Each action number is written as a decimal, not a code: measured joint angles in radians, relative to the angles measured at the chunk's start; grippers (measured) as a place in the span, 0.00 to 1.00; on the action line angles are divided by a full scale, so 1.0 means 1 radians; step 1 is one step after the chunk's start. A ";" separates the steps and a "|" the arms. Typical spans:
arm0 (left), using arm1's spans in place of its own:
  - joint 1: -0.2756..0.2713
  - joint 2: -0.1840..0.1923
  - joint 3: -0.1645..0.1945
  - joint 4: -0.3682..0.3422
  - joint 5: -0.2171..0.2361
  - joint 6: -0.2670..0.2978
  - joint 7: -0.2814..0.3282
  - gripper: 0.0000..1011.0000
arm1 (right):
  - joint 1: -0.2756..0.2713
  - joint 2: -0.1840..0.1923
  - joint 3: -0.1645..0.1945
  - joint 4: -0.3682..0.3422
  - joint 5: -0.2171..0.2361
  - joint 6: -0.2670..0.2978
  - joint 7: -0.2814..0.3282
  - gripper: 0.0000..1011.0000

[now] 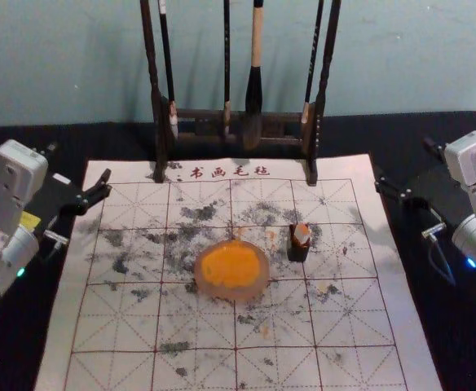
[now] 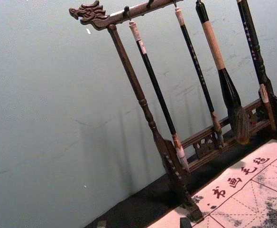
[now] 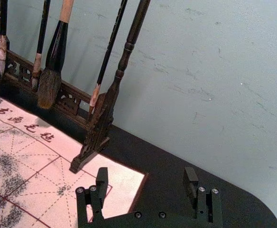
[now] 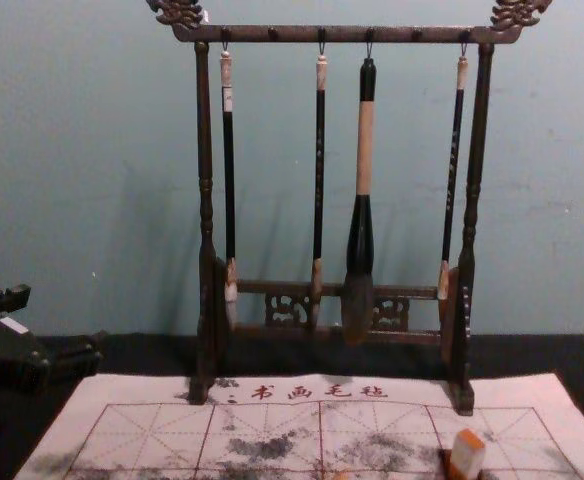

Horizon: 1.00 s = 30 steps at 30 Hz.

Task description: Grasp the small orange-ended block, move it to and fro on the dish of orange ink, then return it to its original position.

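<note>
Small block: I've got it right of the middle of the mat, a pale piece (image 1: 301,233) with an orange end up top, and it's resting at a dark holder (image 1: 298,252); whether it sits in it or on it, I can't tell from here.
Dish: there's my round dish (image 1: 231,296), near the middle of the mat, just left of the block and a touch nearer, with orange ink (image 1: 230,267) spread across it.
Left gripper: I have this one (image 1: 79,161) over by the mat's left edge, toward the far corner, fingers apart, nothing between them.
Right gripper: and this one (image 1: 403,158) hangs by the mat's right edge, toward the far corner, its fingers apart too and holding nothing, well apart from the block.
Mat: pale sheet (image 1: 112,334) laid on the black table (image 1: 450,350), ruled in dark red squares, grey smudges all over, red characters (image 1: 230,172) along the far side.
Rack: dark wooden stand (image 4: 205,150), feet on the mat's far edge, upright in front of the wall (image 4: 72,150).
Brushes: four hanging in a row, three thin brushes (image 4: 319,170) and one thick brush (image 4: 364,150), the thick one second from the right.
</note>
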 joint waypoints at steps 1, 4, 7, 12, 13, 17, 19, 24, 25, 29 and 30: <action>0.000 0.000 0.000 0.000 0.000 0.000 0.000 0.99 | 0.000 0.000 0.000 0.000 0.000 0.000 0.000 0.99; 0.000 0.000 0.000 0.000 0.000 0.000 0.000 0.99 | 0.000 0.000 0.000 0.000 0.000 0.000 0.000 0.99; 0.000 0.000 0.000 0.000 0.000 0.000 0.000 0.99 | 0.000 0.000 0.000 0.000 0.000 0.000 0.000 0.99; 0.000 0.000 0.000 0.000 0.000 0.000 0.000 0.99 | 0.000 0.000 0.000 0.000 0.000 0.000 0.000 0.99; 0.000 0.000 0.000 0.000 0.000 0.000 0.000 0.99 | 0.000 0.000 0.000 0.000 0.000 0.000 0.000 0.99; 0.000 0.000 0.000 0.000 0.000 0.000 0.000 0.99 | 0.000 0.000 0.000 0.000 0.000 0.000 0.000 0.99; 0.000 0.000 0.000 0.000 0.000 0.000 0.000 0.99 | 0.000 0.000 0.000 0.000 0.000 0.000 0.000 0.99; 0.000 0.000 0.000 0.000 0.000 0.000 0.000 0.99 | 0.000 0.000 0.000 0.000 0.000 0.000 0.000 0.99; 0.000 0.000 0.000 0.000 0.000 0.000 0.000 0.99 | 0.000 0.000 0.000 0.000 0.000 0.000 0.000 0.99; 0.000 0.000 0.000 0.000 0.000 0.000 0.000 0.99 | 0.000 0.000 0.000 0.000 0.000 0.000 0.000 0.99; 0.000 0.000 0.000 0.000 0.000 0.000 0.000 0.99 | 0.000 0.000 0.000 0.000 0.000 0.000 0.000 0.99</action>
